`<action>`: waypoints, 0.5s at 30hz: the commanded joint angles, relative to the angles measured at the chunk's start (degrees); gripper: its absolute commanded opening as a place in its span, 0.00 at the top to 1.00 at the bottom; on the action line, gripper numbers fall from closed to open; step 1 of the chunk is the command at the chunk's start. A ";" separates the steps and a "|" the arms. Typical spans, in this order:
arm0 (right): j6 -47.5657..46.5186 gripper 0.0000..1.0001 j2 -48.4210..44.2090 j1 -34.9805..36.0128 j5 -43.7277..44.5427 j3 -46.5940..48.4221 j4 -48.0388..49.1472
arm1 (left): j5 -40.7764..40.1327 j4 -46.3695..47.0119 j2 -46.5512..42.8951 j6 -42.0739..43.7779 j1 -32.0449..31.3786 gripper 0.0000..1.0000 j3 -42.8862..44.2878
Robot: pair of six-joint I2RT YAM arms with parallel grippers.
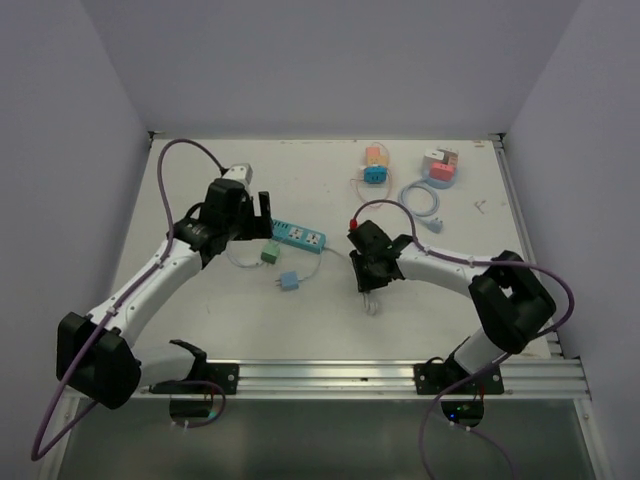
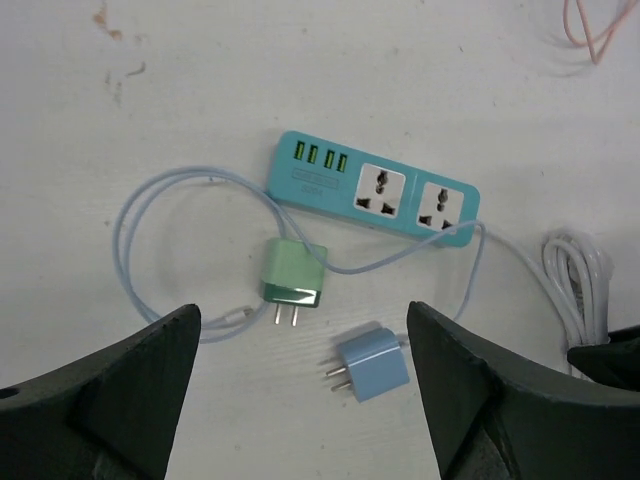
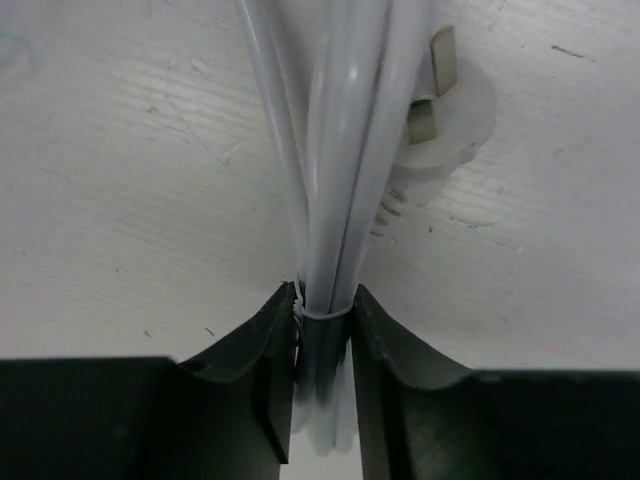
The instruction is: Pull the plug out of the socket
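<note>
Teal power strip (image 2: 375, 195) is lying with both sockets bare, green plug (image 2: 293, 280) and blue plug (image 2: 372, 365) loose beside it on the desk (image 2: 150, 100). Left claw (image 2: 302, 330) is hovering wide open and empty. Right claw (image 3: 325, 300) is pinching the white cable (image 3: 330, 150), probably anchoring it.
</note>
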 commanded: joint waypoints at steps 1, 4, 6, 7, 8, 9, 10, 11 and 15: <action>0.15 0.76 4.14 0.36 -0.16 4.84 3.20 | -4.39 -0.02 -4.11 2.73 2.47 0.14 2.72; -0.73 0.90 8.71 0.36 -0.60 10.11 4.43 | -8.33 -0.90 -6.83 4.22 2.91 0.16 2.99; -0.82 1.00 13.17 0.36 -1.39 14.50 5.67 | -12.20 -0.73 -8.77 5.54 3.00 0.17 2.20; -0.99 1.00 14.94 0.36 -1.65 17.91 6.10 | -13.87 -0.46 -10.25 6.07 3.00 0.18 1.76; -1.08 1.00 16.53 0.36 -1.57 19.68 6.89 | -14.32 0.58 -10.88 6.51 3.09 0.18 0.54; -1.08 1.00 18.02 0.27 -1.31 21.53 7.25 | -14.85 1.03 -11.66 7.12 3.09 0.18 -0.17; -1.43 1.00 21.26 0.36 -1.30 23.46 7.60 | -15.46 1.64 -12.37 7.13 3.09 0.18 -1.05; -1.69 1.00 22.68 0.27 -1.48 27.31 8.73 | -17.03 3.22 -13.85 7.22 3.09 0.18 -3.06; -4.67 1.00 30.59 -0.43 -0.69 38.04 10.77 | -19.86 5.34 -16.15 6.87 3.35 0.20 -6.85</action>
